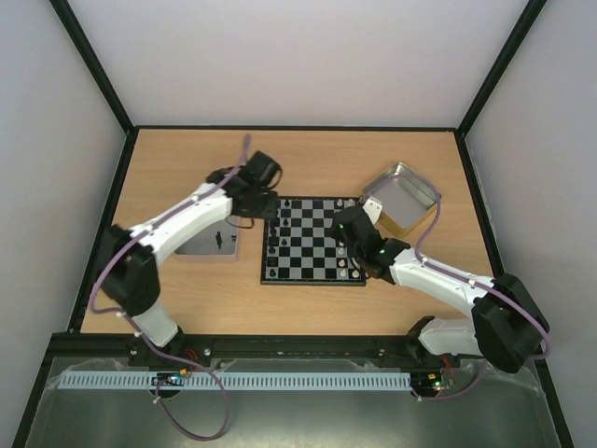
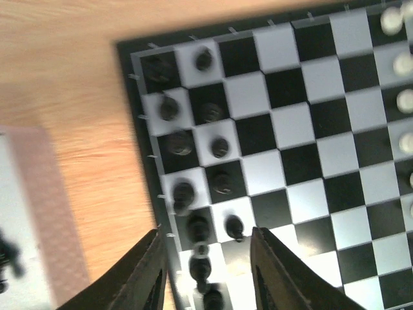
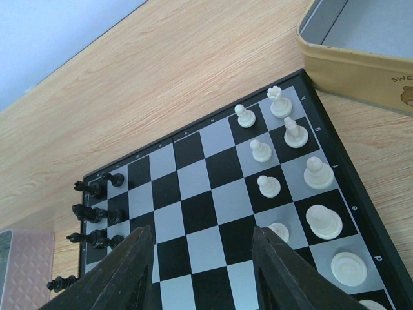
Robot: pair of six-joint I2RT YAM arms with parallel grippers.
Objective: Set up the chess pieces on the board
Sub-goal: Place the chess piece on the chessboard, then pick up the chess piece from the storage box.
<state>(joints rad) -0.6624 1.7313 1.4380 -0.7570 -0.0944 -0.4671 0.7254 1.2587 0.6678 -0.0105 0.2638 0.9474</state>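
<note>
On the far left of the wooden desk point(image 1: 308, 154) we see a flat shiny tray point(image 1: 201, 245). One lone black piece point(image 1: 219, 240) stands on it, off the board. Next comes the left tool point(image 2: 206, 232). It hangs over the left side of the board point(image 1: 308, 245), near the far corner. Its two fingers point(image 2: 151, 271) are spread apart and pinch nothing. We see some black pieces on the squares under the gap, but the fingers do not touch them. The board lies flat in the middle of the desk. The black chess pieces point(image 2: 220, 147) stand in the two rows along its left edge. Some look blurry, so we cannot tell which kind each one is. The middle squares are bare. The white pieces point(image 3: 323, 221) stand along the right edge of the board. The right tool point(image 3: 201, 231) hangs over that right side, near the white pieces. Its fingers are spread too, with only bare squares under the gap. At the far right, just beside the board's far corner, an open yellow tin point(image 1: 410, 201) sits on the desk.
</note>
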